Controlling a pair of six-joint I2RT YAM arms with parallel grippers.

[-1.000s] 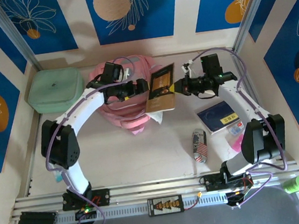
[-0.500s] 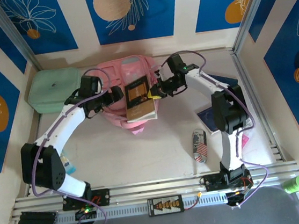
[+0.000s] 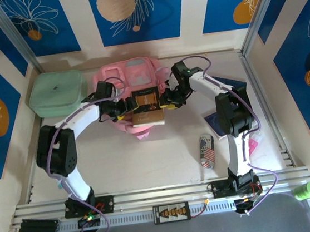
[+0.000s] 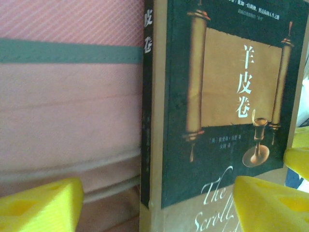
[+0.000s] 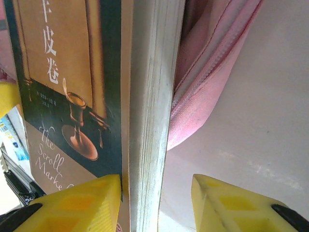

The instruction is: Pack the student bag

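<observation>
A: Start at the left. What's on the bench (image 3: 143, 162)?

B: A mint green case (image 3: 57, 92) in the back left corner, close beside the left arm.

A: And the left arm?

B: It reaches in from the left. The left end effector (image 3: 126, 108) sits at the spine side of a book (image 3: 145, 107). In its wrist view, yellow fingers (image 4: 38, 205) stand one on each side of the book. The left one is clear of the spine, with pink fabric showing in the gap. Released, nothing clamped.

A: Where's the student bag (image 3: 130, 74)?

B: Back centre of the bench, against the rear wall, between the two arms. It's pink and soft. The book lies on its front, with a dark cover and a gold scroll facing up. The book's near edge stops short of the bag's near edge.

A: Right arm?

B: The right end effector (image 3: 166, 101) is at the book's page side. In its wrist view, one yellow finger is close by the cover; I can't tell if it touches. The other stands off the page block, with bench showing between. Let go, jaws apart.

A: Farther right?

B: A blue booklet (image 3: 225, 120) lies partly under the right arm. Just beside it, nearer the rail, a can (image 3: 206, 150) lies on its side. There's a pink item (image 3: 249, 145) by the right edge, too small to name. A green tape roll (image 3: 307, 190) sits outside the rail, at the near right corner.
</observation>
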